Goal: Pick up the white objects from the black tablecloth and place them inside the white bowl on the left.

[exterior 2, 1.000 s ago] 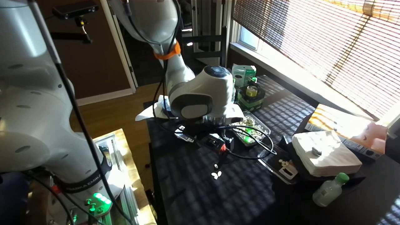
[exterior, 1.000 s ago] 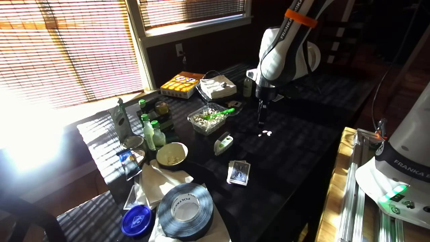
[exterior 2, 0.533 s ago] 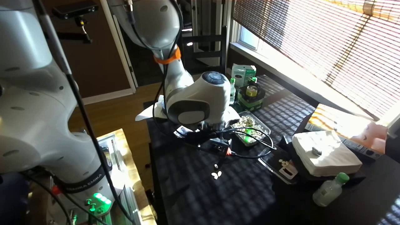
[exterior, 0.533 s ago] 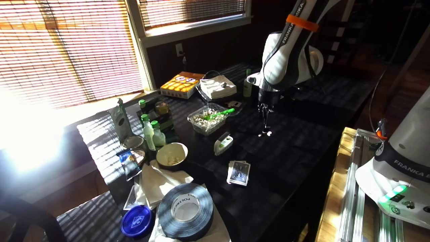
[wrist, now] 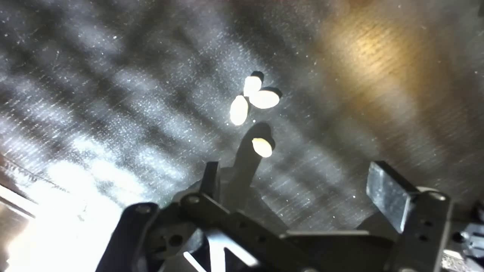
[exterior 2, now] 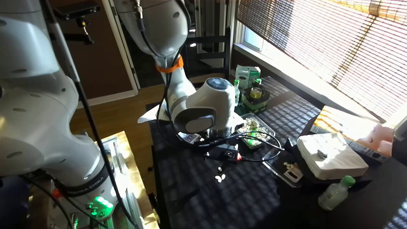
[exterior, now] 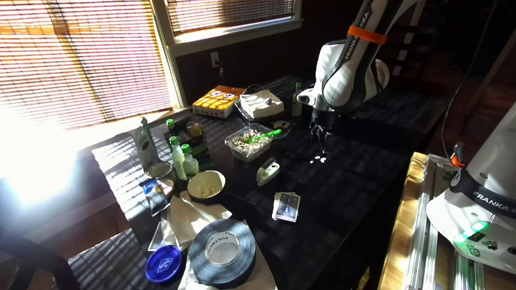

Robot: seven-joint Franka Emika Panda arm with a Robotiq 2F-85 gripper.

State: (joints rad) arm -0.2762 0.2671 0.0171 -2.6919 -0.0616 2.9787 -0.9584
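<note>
1. The wrist view shows four white objects (wrist: 264, 99) on the black tablecloth (wrist: 170, 143): three bunched close, the fourth a little apart, toward the gripper (wrist: 298, 187).
2. That view also shows the jaws best: released and standing wide apart. The white objects lie ahead of them, outside the gap.
3. In an exterior view the white bowl (exterior: 201, 181) stands upright beside green-capped bottles (exterior: 177, 163) and a crumpled napkin (exterior: 181, 221), with pale bits (exterior: 207, 192) inside; neither remaining view shows this bowl.
4. In an exterior view pale specks (exterior 2: 289, 166) lie just beside a stack of napkins (exterior 2: 334, 159); they are too small to identify.
5. The playing cards (exterior: 287, 207) show whole in an exterior view; from across the table, the arm (exterior 2: 203, 101) partly covers them and the gripper's tips.
6. The wrist view's lower edge cuts off the gripper, and strong light washes out its lower left corner.
7. The gripper is dark and hard to make out in both exterior views; it does not touch the tablecloth.
</note>
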